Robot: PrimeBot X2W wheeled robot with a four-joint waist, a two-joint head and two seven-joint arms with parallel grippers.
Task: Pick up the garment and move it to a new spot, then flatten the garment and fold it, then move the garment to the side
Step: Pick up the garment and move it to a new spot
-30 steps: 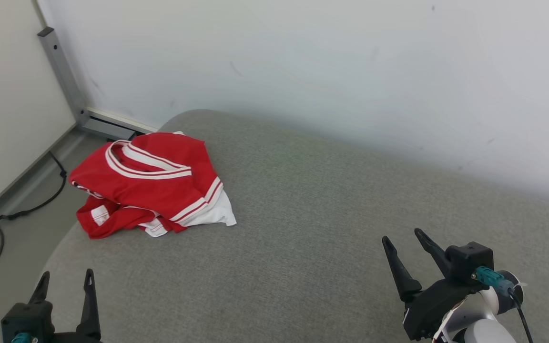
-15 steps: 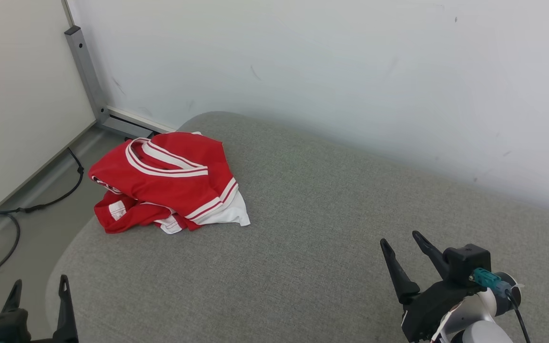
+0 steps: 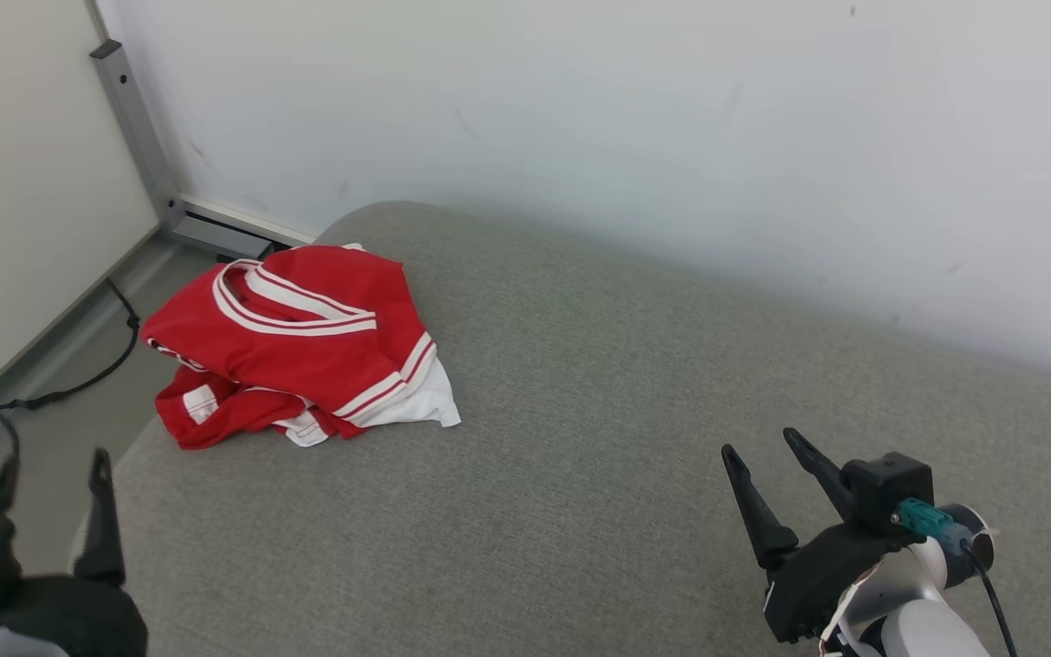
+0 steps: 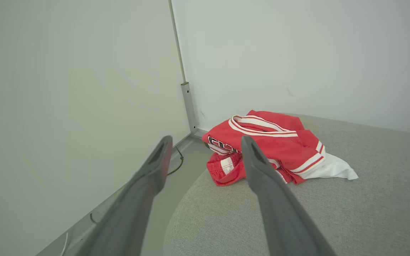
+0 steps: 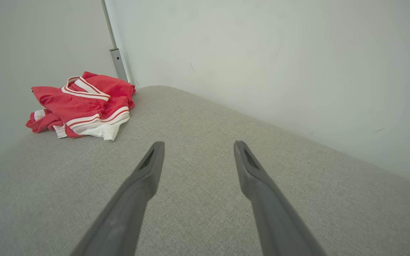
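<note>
One grey cushion (image 3: 635,438) beside white wall (image 3: 580,109); cable (image 3: 78,383) on floor.

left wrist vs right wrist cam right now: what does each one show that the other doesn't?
Left wrist: floor beside the cushion with a black cable on it, and dark lettering on the shirt's folded edge. Right wrist: the long bare run of cushion along the wall. Both: the red-and-white shirt, the grey cushion, the metal post, the white wall.
</note>
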